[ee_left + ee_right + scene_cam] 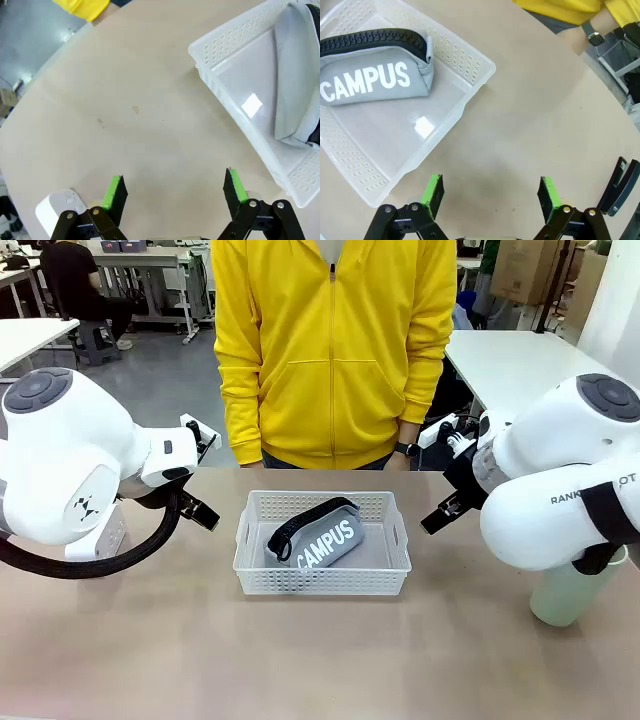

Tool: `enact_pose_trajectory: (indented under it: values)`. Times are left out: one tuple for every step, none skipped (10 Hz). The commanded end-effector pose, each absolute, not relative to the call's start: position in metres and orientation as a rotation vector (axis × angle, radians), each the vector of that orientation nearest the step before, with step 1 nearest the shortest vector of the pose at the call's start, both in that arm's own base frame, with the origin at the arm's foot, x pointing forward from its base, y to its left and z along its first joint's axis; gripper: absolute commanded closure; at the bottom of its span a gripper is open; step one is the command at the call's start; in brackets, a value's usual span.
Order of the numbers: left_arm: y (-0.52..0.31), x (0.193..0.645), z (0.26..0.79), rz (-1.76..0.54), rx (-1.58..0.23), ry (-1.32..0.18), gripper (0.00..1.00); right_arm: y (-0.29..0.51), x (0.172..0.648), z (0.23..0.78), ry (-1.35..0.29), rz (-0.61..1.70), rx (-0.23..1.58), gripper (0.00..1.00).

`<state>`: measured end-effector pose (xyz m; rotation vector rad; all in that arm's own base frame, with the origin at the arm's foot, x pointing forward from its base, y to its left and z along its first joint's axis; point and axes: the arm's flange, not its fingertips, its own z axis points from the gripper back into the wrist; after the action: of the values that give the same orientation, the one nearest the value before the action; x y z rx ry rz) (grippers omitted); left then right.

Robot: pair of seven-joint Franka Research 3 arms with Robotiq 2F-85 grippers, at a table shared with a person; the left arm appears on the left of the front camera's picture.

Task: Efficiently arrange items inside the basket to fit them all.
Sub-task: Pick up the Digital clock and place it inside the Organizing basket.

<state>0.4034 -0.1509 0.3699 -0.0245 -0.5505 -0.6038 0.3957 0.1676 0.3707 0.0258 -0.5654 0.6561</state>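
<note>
Both arms are hanging at the frame's left and right edges, flanking the basket (320, 582) at centre, which is holding the CAMPUS pouch (326, 538). The left gripper (174, 183) and right gripper (491, 187) are pointing down at the table (150, 100), fingers spread wide and gripping nothing.

I count one basket (320, 580) and one pouch (328, 540). Besides those I make out one cup (562, 598), one stapler (620, 186) and one small white box (55, 212), so three more loose items in all. On my side there are two grippers, the left gripper (174, 182) and the right gripper (491, 187). One person (335, 350) is at my table (200, 660), wearing one watch (405, 449).
</note>
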Motion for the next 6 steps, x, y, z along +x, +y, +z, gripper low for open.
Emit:
enact_pose_trajectory:
  values:
    - [-0.1509,0.4034,0.37,-0.604,-0.024,-0.551,0.0,0.1676,0.3957,0.3707,-0.565,0.656,0.026,0.0]
    - [-0.1509,0.4034,0.37,-0.604,-0.024,-0.551,0.0,0.1676,0.3957,0.3707,-0.565,0.656,0.026,0.0]
    - [-0.1509,0.4034,0.37,-0.604,-0.024,-0.551,0.0,0.1676,0.3957,0.3707,-0.565,0.656,0.026,0.0]
    - [-0.1509,0.4034,0.37,-0.604,-0.024,-0.551,0.0,0.1676,0.3957,0.3707,-0.565,0.656,0.026,0.0]
    - [-0.1509,0.4034,0.37,-0.604,-0.024,-0.551,0.0,0.1676,0.3957,0.3707,-0.565,0.656,0.026,0.0]
    - [-0.1509,0.4034,0.37,-0.604,-0.024,-0.551,0.0,0.1676,0.3957,0.3707,-0.565,0.656,0.026,0.0]
